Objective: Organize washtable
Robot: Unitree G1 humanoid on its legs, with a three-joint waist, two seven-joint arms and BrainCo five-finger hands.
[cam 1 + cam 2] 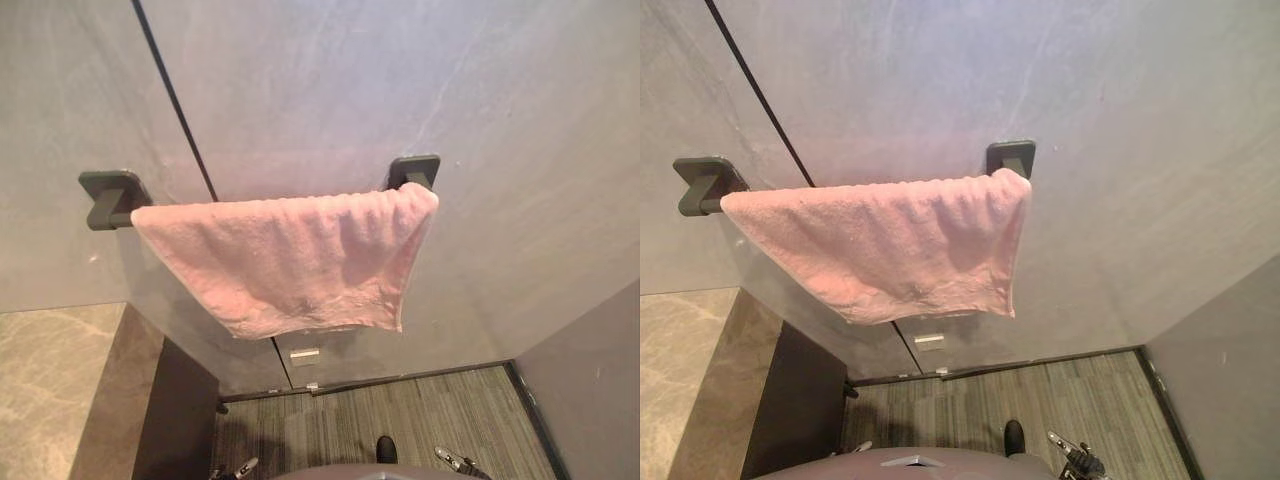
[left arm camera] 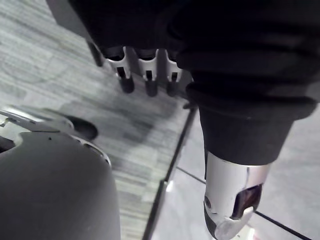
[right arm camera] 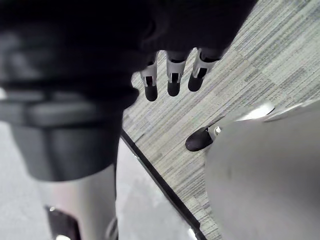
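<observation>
You have one pink towel (image 1: 290,255) mid-frame between two dark brackets (image 1: 110,197) (image 1: 415,170); grey wall (image 1: 480,80), striped floor (image 1: 420,405); left robot hand (image 2: 149,70), right robot hand (image 3: 173,75) straight-fingered, empty.

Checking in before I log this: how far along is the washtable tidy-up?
Looks done: the pink towel hangs over the dark rail. In hand: nothing; left hand and right hand hang open above the floor. Left: perhaps evening out the towel's slanted lower edge.

Towel (image 1: 290,260): pink cloth; a soft, looped, fuzzy pile is seen.
Brackets (image 1: 112,195): dark and matt; the material cannot be told.
Wall (image 1: 400,80): grey slabs, smooth, faintly veined like stone.
Countertop (image 1: 40,390): beige, marbled, polished.
Floor (image 1: 420,420): grey, streaked, matt.
Left hand (image 2: 148,70): glossy silver fingers, dark matt ribbed cover.
</observation>
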